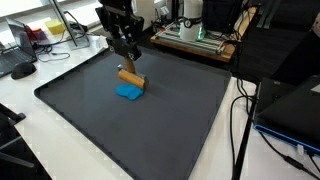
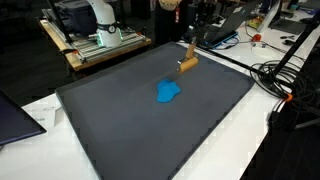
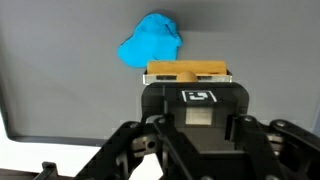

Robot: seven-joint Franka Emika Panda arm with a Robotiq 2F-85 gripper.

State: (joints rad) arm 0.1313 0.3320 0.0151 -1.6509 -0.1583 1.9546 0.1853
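Dark mat (image 1: 180, 120): hand (image 1: 128, 66) grips wooden roller (image 1: 132, 78) near blue lump (image 1: 128, 92).

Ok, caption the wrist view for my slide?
Claw shut on a wooden roller over the dark mat, blue lump just beyond.

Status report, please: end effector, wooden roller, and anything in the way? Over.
End effector shut on wooden roller, roller tilted. Blue lump lies on gray mat beside roller, apart from it. Only that lump is near.

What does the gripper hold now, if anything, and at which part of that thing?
The gripper holds the wooden roller, clamped at its upper end.
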